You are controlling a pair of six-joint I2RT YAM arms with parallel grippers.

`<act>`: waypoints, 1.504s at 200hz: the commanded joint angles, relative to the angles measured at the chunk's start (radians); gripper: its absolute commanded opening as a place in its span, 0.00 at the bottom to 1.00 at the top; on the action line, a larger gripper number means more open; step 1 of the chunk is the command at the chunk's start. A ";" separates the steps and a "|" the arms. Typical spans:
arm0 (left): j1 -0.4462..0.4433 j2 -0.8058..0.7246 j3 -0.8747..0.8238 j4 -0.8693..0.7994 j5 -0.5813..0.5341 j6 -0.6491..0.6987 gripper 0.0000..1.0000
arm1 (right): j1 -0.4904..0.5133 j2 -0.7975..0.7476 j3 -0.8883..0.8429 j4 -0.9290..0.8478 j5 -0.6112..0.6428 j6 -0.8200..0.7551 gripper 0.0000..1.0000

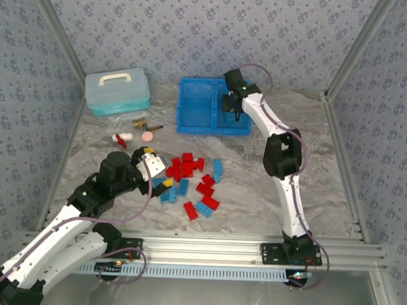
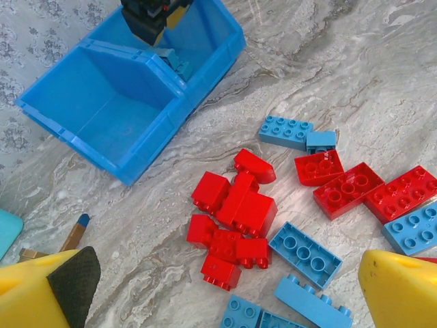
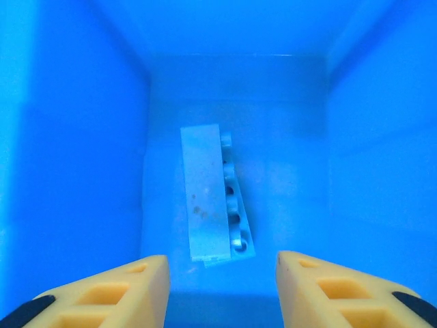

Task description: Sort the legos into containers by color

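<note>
Left tool (image 2: 222, 297) gapes wide over the legos (image 2: 235, 212); right tool (image 3: 218, 287), arm (image 1: 284, 156) outstretched, hangs parted above 2 blue legos (image 3: 205, 201).

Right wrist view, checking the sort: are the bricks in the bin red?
No, the bricks inside the bin are light blue.

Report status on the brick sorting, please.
Left gripper open over red and light blue plastic bricks. Right gripper open above bright blue plastic bin, light blue bricks inside. Nothing blocking.
</note>
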State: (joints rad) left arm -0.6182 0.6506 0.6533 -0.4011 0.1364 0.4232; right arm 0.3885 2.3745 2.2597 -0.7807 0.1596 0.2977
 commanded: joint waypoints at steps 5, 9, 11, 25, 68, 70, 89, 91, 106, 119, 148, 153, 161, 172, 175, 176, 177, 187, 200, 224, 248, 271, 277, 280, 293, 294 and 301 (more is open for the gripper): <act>-0.007 0.000 0.012 -0.006 -0.014 0.022 0.99 | 0.009 -0.261 -0.178 0.029 0.011 0.001 0.48; -0.008 0.000 0.012 -0.007 -0.015 0.023 0.99 | 0.014 -0.307 -0.220 0.042 0.007 0.004 0.48; -0.007 0.000 0.012 -0.007 -0.016 0.023 0.99 | 0.016 -0.328 -0.240 0.052 0.005 0.006 0.48; -0.006 -0.002 0.011 -0.011 -0.017 0.028 0.99 | 0.053 -0.476 -0.446 0.128 0.001 0.007 0.48; -0.007 0.006 0.010 -0.031 0.013 0.059 0.99 | 0.193 -0.759 -0.881 0.253 -0.016 0.062 0.53; -0.007 0.007 0.009 -0.032 0.014 0.060 0.99 | 0.198 -0.765 -0.891 0.253 -0.023 0.062 0.54; -0.007 0.018 0.013 -0.037 0.032 0.066 0.99 | 0.258 -0.775 -0.969 0.254 -0.025 0.075 0.58; -0.006 0.019 0.013 -0.037 0.034 0.066 0.99 | 0.264 -0.773 -0.973 0.252 -0.024 0.078 0.59; -0.008 0.026 0.015 -0.042 0.039 0.068 0.99 | 0.293 -0.745 -1.005 0.250 -0.028 0.095 0.63; -0.006 0.029 0.018 -0.050 0.036 0.071 0.99 | 0.304 -0.698 -1.018 0.250 -0.030 0.109 0.65; -0.007 0.018 0.017 -0.055 0.029 0.074 0.99 | 0.312 -0.574 -1.007 0.254 -0.003 0.116 0.66; -0.007 0.015 0.016 -0.056 0.027 0.074 0.99 | 0.312 -0.557 -1.002 0.256 -0.002 0.117 0.66; -0.008 0.014 0.014 -0.054 0.025 0.075 0.99 | 0.311 -0.532 -0.999 0.268 -0.006 0.118 0.65; -0.006 0.012 0.014 -0.052 0.025 0.075 0.99 | 0.312 -0.501 -0.994 0.278 -0.011 0.122 0.62; -0.008 0.012 0.013 -0.053 0.027 0.075 0.99 | 0.312 -0.492 -0.992 0.280 -0.014 0.124 0.62; -0.008 0.013 0.012 -0.052 0.026 0.075 0.99 | 0.312 -0.489 -0.991 0.281 -0.015 0.123 0.61; -0.007 0.012 0.013 -0.052 0.027 0.075 0.99 | 0.312 -0.487 -0.990 0.282 -0.015 0.124 0.61; -0.007 0.015 0.014 -0.054 0.027 0.075 0.99 | 0.312 -0.460 -0.981 0.277 -0.016 0.132 0.57; -0.007 0.015 0.014 -0.054 0.026 0.077 0.99 | 0.313 -0.437 -0.978 0.278 -0.022 0.138 0.50; -0.008 0.017 0.013 -0.054 0.025 0.076 0.99 | 0.311 -0.431 -0.988 0.285 -0.018 0.153 0.36; -0.007 0.018 0.014 -0.054 0.024 0.077 0.99 | 0.306 -0.453 -0.993 0.282 -0.015 0.158 0.36; -0.008 0.017 0.014 -0.053 0.024 0.078 0.99 | 0.305 -0.453 -0.988 0.285 -0.031 0.151 0.41; -0.007 0.017 0.014 -0.054 0.022 0.077 0.99 | 0.305 -0.448 -0.987 0.285 -0.031 0.149 0.38; -0.006 0.018 0.014 -0.054 0.023 0.077 0.99 | 0.303 -0.446 -0.987 0.285 -0.030 0.149 0.36; -0.007 0.018 0.015 -0.055 0.019 0.077 0.99 | 0.301 -0.444 -0.990 0.290 -0.025 0.154 0.33; -0.006 0.017 0.015 -0.056 0.019 0.077 0.99 | 0.301 -0.445 -0.990 0.289 -0.025 0.154 0.32; -0.008 0.017 0.015 -0.058 0.019 0.077 0.99 | 0.298 -0.450 -0.989 0.287 -0.024 0.157 0.30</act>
State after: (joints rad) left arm -0.6186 0.6754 0.6529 -0.4461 0.1452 0.4892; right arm 0.6952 1.9205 1.2667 -0.4786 0.1318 0.4423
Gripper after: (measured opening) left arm 0.993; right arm 0.335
